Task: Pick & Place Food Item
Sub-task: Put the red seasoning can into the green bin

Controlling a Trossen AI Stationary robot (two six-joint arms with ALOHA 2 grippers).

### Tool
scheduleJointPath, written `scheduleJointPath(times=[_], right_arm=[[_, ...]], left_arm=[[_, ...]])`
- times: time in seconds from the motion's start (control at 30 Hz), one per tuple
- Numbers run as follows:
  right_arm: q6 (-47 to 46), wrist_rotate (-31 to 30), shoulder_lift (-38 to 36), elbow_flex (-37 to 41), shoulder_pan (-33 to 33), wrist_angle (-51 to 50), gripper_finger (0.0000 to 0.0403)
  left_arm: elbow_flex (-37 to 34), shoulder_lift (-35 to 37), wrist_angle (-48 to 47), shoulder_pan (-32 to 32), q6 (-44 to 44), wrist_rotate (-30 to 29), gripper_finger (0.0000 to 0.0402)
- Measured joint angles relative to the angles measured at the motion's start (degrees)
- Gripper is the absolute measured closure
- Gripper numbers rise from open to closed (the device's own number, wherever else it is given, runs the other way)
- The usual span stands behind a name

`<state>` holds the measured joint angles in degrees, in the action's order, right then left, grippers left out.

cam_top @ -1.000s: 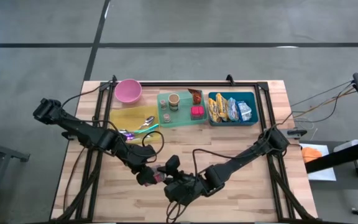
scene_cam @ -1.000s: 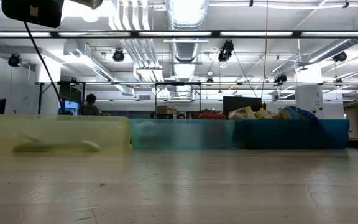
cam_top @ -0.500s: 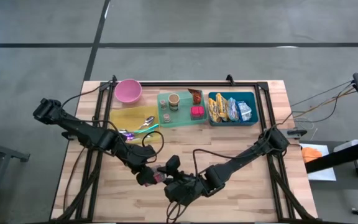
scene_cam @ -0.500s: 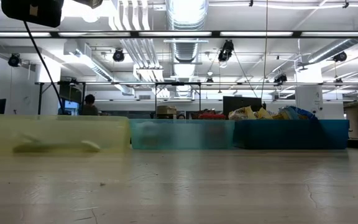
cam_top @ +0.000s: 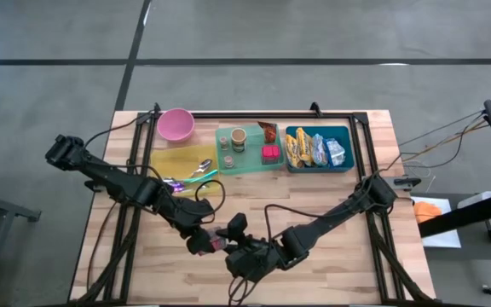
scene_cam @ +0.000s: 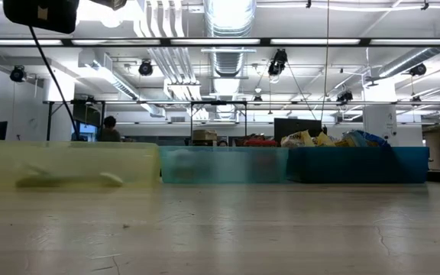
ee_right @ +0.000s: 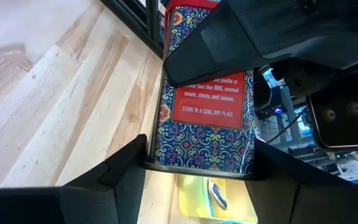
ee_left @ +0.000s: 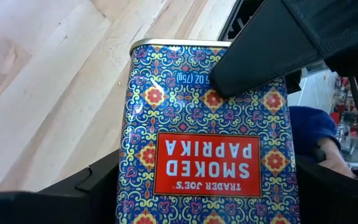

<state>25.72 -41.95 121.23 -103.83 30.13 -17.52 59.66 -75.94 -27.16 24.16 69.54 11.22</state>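
Observation:
A blue patterned smoked paprika tin (cam_top: 216, 243) hangs over the table's near middle, held between my two grippers. My left gripper (cam_top: 205, 242) is shut on the end nearer the table's left. My right gripper (cam_top: 232, 235) is shut on the other end. The left wrist view shows the tin's labelled front (ee_left: 207, 162), with a finger (ee_left: 253, 59) of the right gripper lying on it. The right wrist view shows a narrow side of the tin (ee_right: 205, 118), with a finger (ee_right: 229, 37) of the left gripper on it. My left gripper pinches the tin's two narrow sides (ee_left: 124, 186) between its fingers, at the tin's top end. The fingers come slanting down from the table's left, along the tin. The tin is clear of the table. My right gripper pinches the tin's front and back faces (ee_right: 161, 152) near its base rim (ee_right: 197, 165). The fingers come slanting down from the table's right, along the tin. The tin spans the gap between both grippers, off the wood.
Along the far edge stand a pink bowl (cam_top: 176, 124), a yellow tray (cam_top: 177, 159) with spoons, a green tray (cam_top: 228, 162) with small food items and a blue bin (cam_top: 348, 166) of snack bags. Bare wood lies below the tin and toward the near edge.

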Motion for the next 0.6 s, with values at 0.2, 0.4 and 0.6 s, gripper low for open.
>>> scheduleJointPath(times=[0.2,0.4,0.6], right_arm=[[0.0,0.0,-0.1,0.0,0.0,0.0,0.0189],[-0.5,0.0,-0.1,0.0,0.0,0.2,0.0189],[-0.5,0.2,-0.1,0.0,0.0,0.1,0.0189]], left_arm=[[0.0,0.0,-0.1,0.0,-3.2,0.0,0.0086],[0.0,0.0,-0.2,0.0,-6.8,-0.1,0.0038],[0.0,0.0,0.3,0.0,-9.7,0.5,0.0013]])
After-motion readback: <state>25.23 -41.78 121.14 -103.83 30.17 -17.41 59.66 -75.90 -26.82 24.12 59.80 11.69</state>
